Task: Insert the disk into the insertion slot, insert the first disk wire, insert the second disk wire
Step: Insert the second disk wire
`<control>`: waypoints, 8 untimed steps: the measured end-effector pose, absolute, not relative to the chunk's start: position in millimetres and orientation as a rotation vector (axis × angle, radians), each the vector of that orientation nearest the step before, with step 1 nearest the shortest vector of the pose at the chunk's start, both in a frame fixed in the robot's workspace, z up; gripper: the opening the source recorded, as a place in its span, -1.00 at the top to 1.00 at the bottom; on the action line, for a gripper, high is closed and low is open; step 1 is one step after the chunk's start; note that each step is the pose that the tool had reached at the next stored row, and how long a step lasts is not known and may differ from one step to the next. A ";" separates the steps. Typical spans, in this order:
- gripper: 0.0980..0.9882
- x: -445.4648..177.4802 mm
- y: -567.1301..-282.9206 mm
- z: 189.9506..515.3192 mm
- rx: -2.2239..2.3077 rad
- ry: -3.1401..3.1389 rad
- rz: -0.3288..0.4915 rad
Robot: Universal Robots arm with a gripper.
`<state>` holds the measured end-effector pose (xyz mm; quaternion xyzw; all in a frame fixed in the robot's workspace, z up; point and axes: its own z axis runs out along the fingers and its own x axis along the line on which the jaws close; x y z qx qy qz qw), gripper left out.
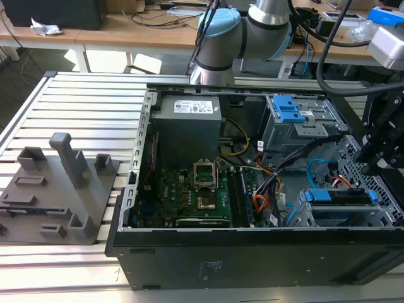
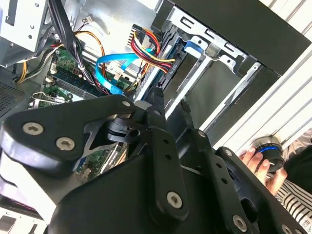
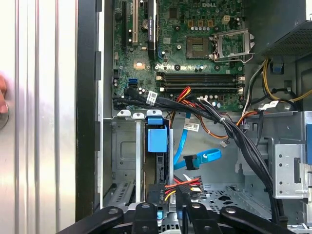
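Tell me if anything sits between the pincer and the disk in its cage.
Yes: a black plug with red, yellow and black wires lies at the near end of the disk, right ahead of the pincer. The loose blue cable lies off to one side.

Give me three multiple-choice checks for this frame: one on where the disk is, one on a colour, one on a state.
1. The disk is: A) in the slot; B) on the floor; C) on a shelf.
2. The flat cable beside the disk is: A) green; B) blue; C) white.
3. The case is: A) shut; B) wrapped in film; C) open, its inside showing.
Key: 1 A, the disk's blue carrier stands between the slot's metal walls. 2 B, the cable is bright blue in both wrist views. 3 C, the motherboard lies bare in the exterior view.
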<state>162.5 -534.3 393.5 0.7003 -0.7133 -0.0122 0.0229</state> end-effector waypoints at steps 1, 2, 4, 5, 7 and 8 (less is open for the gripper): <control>0.54 162.6 -534.2 393.4 2.169 -2.209 -0.038; 0.54 162.4 -528.7 393.5 2.168 -2.209 -0.038; 0.54 162.5 -519.8 393.5 2.169 -2.209 -0.038; 0.54 162.1 -518.3 393.1 2.172 -2.206 -0.038; 0.54 158.2 -518.2 390.9 2.187 -2.192 -0.038; 0.54 154.5 -518.2 388.3 2.199 -2.179 -0.038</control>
